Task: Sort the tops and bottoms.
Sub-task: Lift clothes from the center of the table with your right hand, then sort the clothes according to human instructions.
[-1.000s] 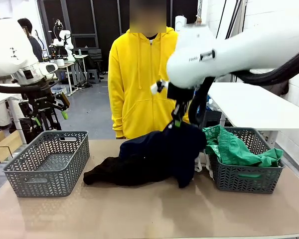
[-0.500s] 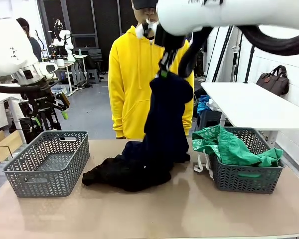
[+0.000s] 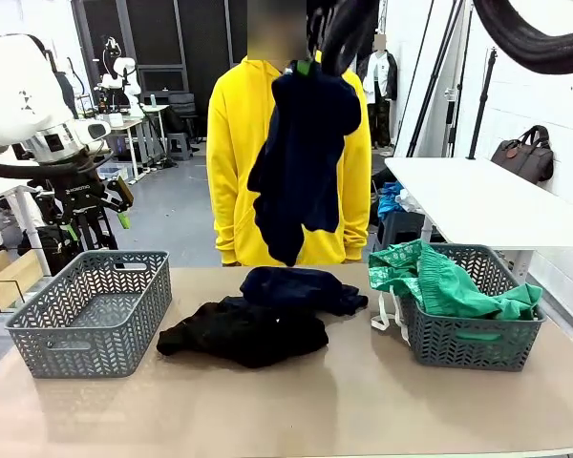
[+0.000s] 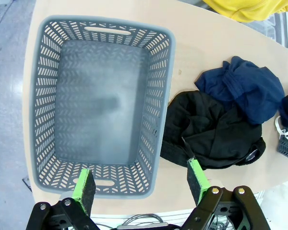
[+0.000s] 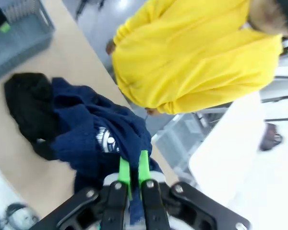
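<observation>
Baskets stand at the table's ends: the left basket beneath the wide-spread left gripper, the right basket holding the green garment. Between them lie the black garment and, behind it, the crumpled navy garment. Farther off, the right gripper pinches the hanging navy garment, which hangs lengthwise straight below its fingers.

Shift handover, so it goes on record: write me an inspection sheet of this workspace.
Surface: tan table, carrying two grey baskets and loose garments.
Job's things: hanging navy garment clear of the table; lying navy garment and black garment touching mid-table; green garment in right basket.
Clutter: nothing seen.
Grippers: left gripper open, above left basket; right gripper shut on hanging navy garment.
Cables: black hose overhead at the right.
Surroundings: person in yellow hoodie at far side; white side table.
</observation>
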